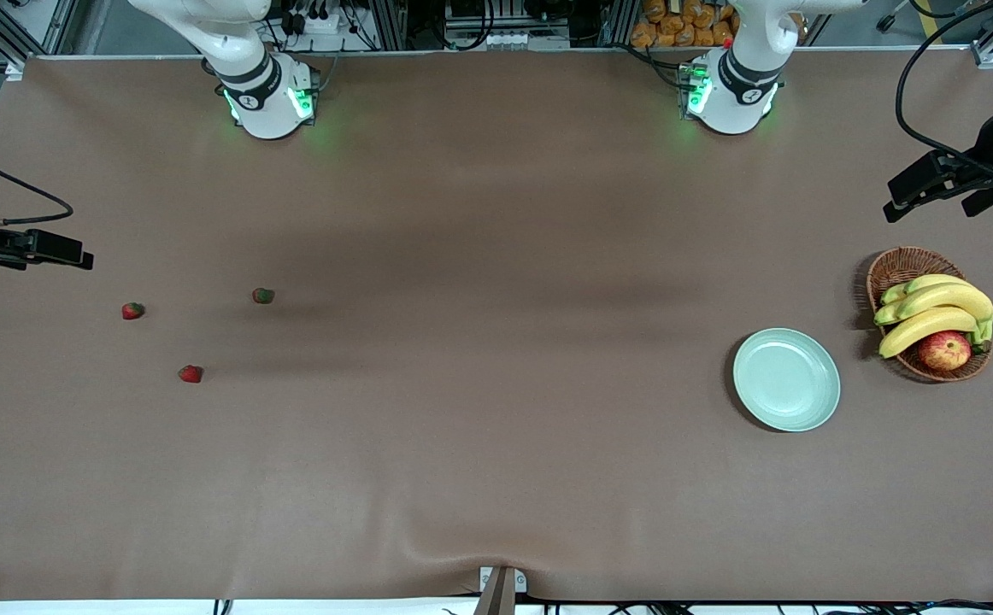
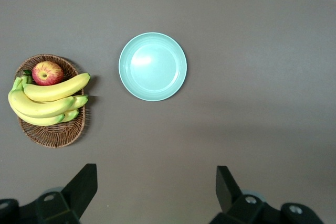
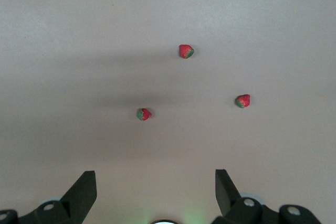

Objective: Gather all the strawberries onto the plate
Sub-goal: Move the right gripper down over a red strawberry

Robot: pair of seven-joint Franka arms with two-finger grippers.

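Both grippers hang wide open and empty: the right gripper (image 3: 156, 190) above the three strawberries (image 1: 190, 373) at its end of the table, the left gripper (image 2: 156, 190) waiting near the empty plate (image 1: 786, 379). You should lower the right one straight over a single berry and close gently, because such a small fruit can slip

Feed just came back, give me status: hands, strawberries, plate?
Left hand and right hand open, holding nothing. Three strawberries on table, right arm's end. Plate bare beside basket.
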